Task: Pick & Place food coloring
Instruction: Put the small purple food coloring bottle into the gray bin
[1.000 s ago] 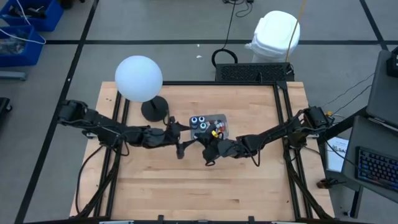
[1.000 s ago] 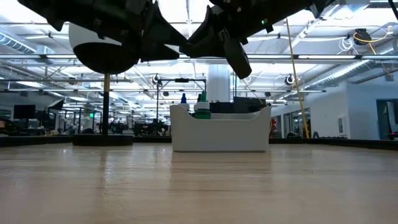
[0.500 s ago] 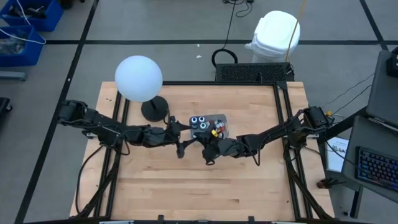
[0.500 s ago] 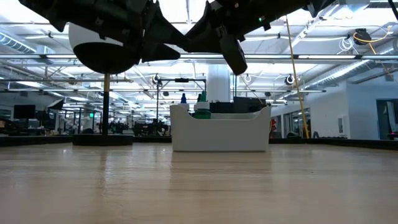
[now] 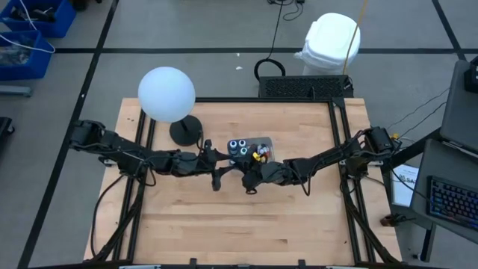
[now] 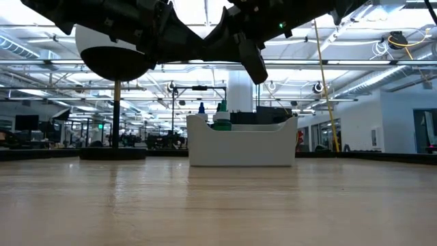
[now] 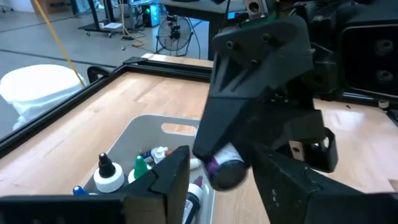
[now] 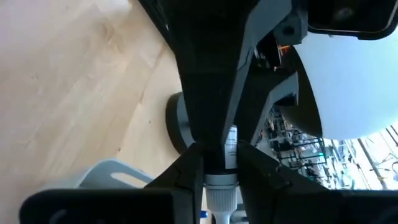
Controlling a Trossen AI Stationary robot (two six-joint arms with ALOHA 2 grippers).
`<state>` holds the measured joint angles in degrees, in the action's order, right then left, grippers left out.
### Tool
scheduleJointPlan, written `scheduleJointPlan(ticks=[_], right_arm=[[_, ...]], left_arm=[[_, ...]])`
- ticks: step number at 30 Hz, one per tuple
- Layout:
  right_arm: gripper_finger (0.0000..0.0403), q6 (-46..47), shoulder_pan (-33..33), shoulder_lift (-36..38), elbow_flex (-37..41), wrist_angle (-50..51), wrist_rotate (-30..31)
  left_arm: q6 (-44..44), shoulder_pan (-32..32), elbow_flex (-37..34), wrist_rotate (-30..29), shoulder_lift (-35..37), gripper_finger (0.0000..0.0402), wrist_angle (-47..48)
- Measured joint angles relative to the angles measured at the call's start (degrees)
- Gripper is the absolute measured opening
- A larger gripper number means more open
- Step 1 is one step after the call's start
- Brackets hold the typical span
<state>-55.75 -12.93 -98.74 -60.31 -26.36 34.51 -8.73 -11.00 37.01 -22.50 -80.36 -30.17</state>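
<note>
While the pale wooden table (image 5: 299,224) with its black frame stands in a wide hall under rows of ceiling lights, it bears one pale grey tray (image 5: 264,140) and, behind and to the left of that tray, one white globe lamp (image 5: 166,93). Three white-capped bottles (image 5: 239,145) and several small bottles, too small to count, sit in the tray. Just in front of the tray the right gripper (image 8: 221,168) pinches one white-capped dark bottle (image 7: 225,171), raised off the wood, and the left gripper (image 7: 221,193) stands spread on either side of it.
</note>
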Motion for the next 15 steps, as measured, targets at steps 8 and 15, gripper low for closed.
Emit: scheduleJointPlan(ticks=[8, 15], right_arm=[[0.0068, 1.0, 0.2, 0.0, 0.0, -0.4, -1.6], [0.0068, 0.9, 0.2, 0.0, 0.1, -0.5, -1.6]], left_arm=[[0.0, 0.1, 0.0, 0.2, 0.0, 0.0136, 0.1], [0.7, 0.1, 0.0, 0.0, 0.0, 0.0099, 1.1]])
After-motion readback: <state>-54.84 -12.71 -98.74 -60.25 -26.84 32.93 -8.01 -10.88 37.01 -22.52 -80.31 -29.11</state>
